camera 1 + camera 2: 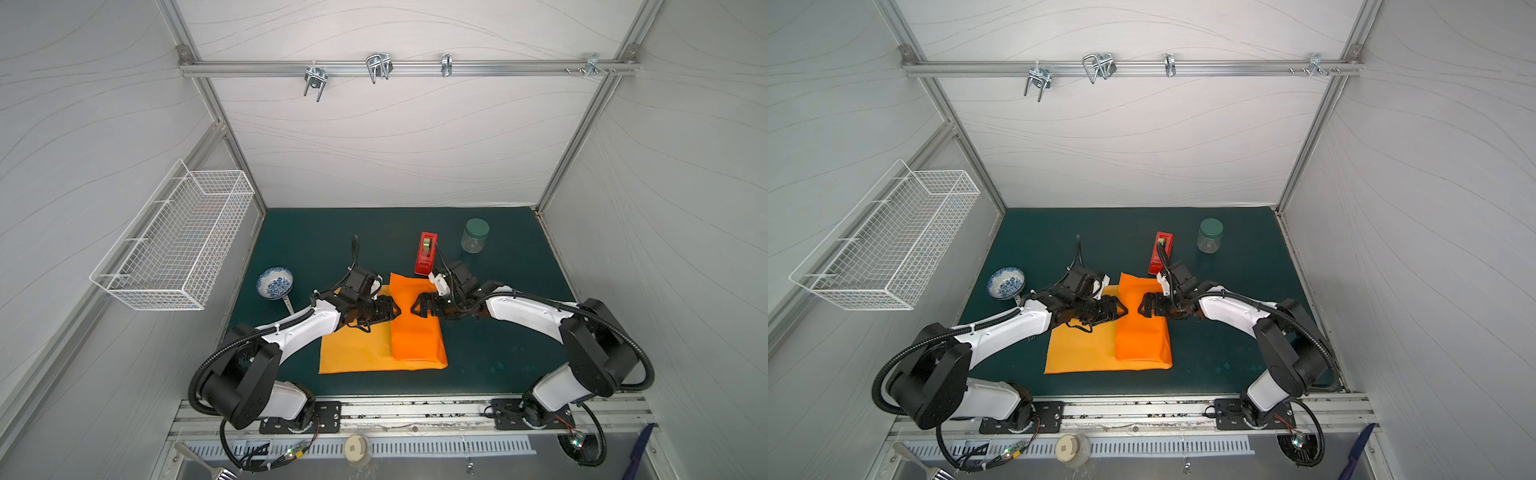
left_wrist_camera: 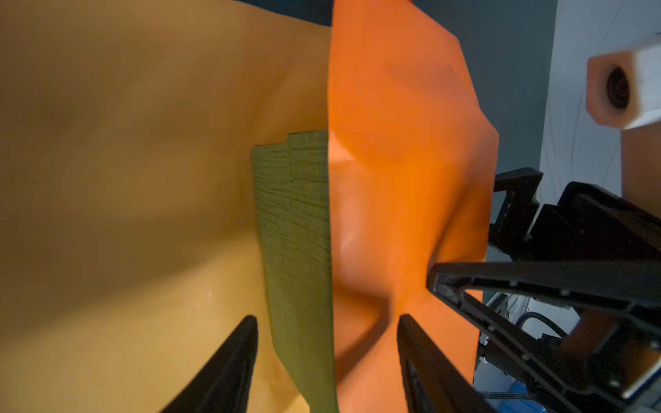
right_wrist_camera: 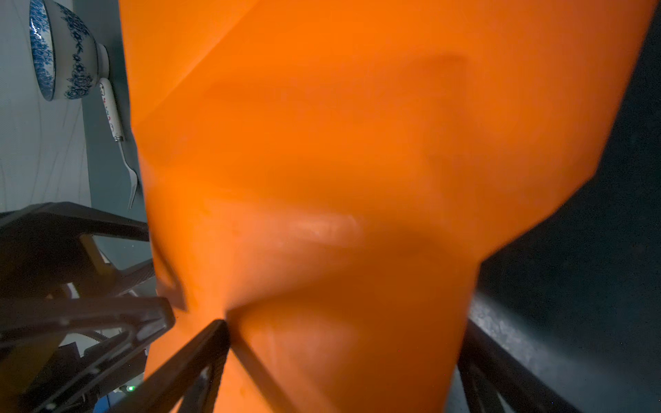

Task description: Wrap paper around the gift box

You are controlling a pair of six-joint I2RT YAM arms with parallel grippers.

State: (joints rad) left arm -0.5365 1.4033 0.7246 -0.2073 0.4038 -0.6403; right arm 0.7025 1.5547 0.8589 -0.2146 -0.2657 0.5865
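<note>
1. The paper (image 1: 357,353) lies spread on the table (image 1: 316,241), yellower face up under the left pincer (image 1: 397,311). Its flap (image 1: 417,332), on the right pincer's side, is folded over the gift box, brighter face up.
2. Of the gift box (image 2: 293,232), only an olive strip shows, in the left wrist view. It sits straight ahead of the left pincer, poking out from under the flap's free edge. The rest is covered.
3. Left pincer: jaws apart, nothing clamped. The box strip and the flap edge line up with the gap.
4. Right pincer (image 1: 413,309): jaws spread wide, nose to nose with the left one, low over the flap. Its fingers (image 3: 211,350) straddle the papered hump. I cannot tell whether they are touching it.
5. Handling, my read: the paper is thin, light and limp. It will likely spring back off the fold and crease easily, so pinch it at the free edge. The box is stiff and light and may slide, so pin it from above through the paper.
</note>
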